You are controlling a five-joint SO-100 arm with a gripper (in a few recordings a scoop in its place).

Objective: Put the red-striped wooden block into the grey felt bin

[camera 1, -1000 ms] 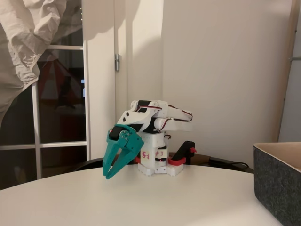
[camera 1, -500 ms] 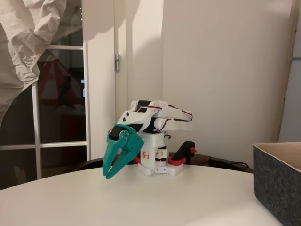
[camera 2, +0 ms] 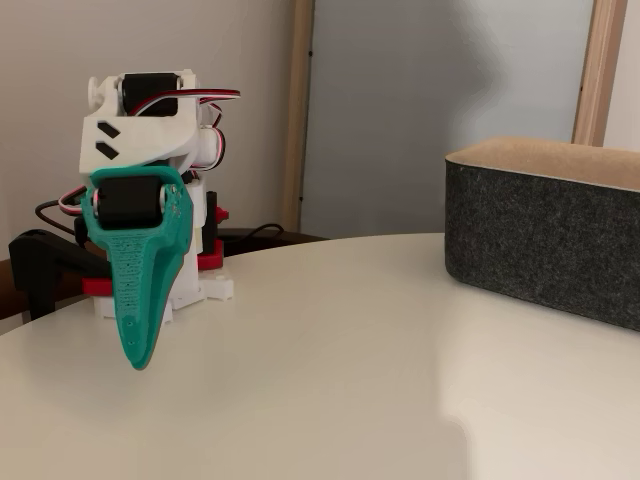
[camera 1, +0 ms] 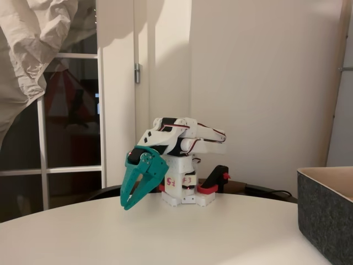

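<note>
- Dark grey felt bin (camera 2: 545,235) with thick straight walls and a light tan inside sits on the surface, at the right edge in both fixed views (camera 1: 326,212); what's inside is hidden by the near wall.
- Teal two-finger gripper (camera 1: 126,205) points down and to the left, tips well above the surface, well apart from the bin.
- Jaws: only a narrow gap at the tips, nothing between them, nothing held. In a fixed view (camera 2: 138,358) the gripper is seen edge-on, one tapered teal finger, tip well off the surface.
- White arm (camera 1: 185,138) is folded low over its white base (camera 1: 181,190), red and black cabling along the top.
- Black-and-red clamp (camera 1: 214,182) beside the base, at the far edge of the surface.
- Round white surface (camera 1: 220,237), smooth, slight glare on the near part in a fixed view (camera 2: 330,400).
- Room: plain pale wall (camera 1: 265,83) behind the arm, white door frame with a metal hinge (camera 1: 137,73), dark glazed door panes (camera 1: 71,127) on the left.
- Crumpled pale sheet (camera 1: 33,49) hangs at top left.
- Light wooden strips (camera 2: 598,70) stand against the wall behind the bin.
- Black cable (camera 1: 270,193) trails off the far edge to the right of the base.
</note>
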